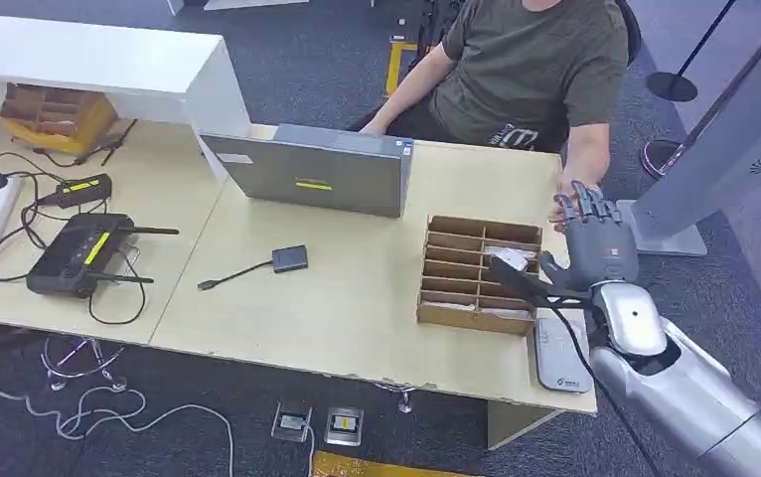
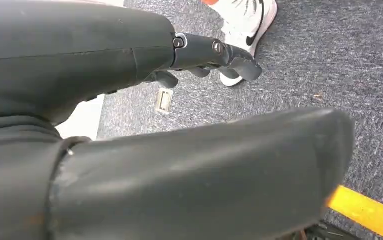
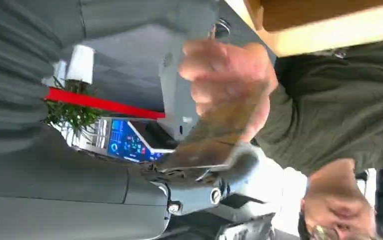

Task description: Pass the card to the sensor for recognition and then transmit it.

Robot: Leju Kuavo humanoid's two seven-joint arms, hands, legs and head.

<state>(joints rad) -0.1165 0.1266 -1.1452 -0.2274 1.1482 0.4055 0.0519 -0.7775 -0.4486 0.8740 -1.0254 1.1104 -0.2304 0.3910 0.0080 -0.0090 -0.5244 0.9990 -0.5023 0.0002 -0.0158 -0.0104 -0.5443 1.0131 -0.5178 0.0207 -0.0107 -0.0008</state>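
Observation:
My right hand (image 1: 595,243) is raised over the desk's right end, fingers pointing up. In the right wrist view its fingers (image 3: 199,175) are open at one edge of a brownish card (image 3: 214,135). A person's hand (image 3: 224,75) grips the card's other end, and in the head view that hand (image 1: 562,211) sits just behind my fingers. The flat grey card sensor (image 1: 560,356) lies on the desk below my right wrist. My left hand (image 2: 209,55) hangs over the carpet, fingers loosely bent and holding nothing.
A cardboard box with several compartments (image 1: 476,273) stands left of my right hand, with white cards in it. A laptop (image 1: 307,171), a small adapter (image 1: 289,258), a router (image 1: 78,250) and cables lie further left. The person (image 1: 535,70) sits behind the desk.

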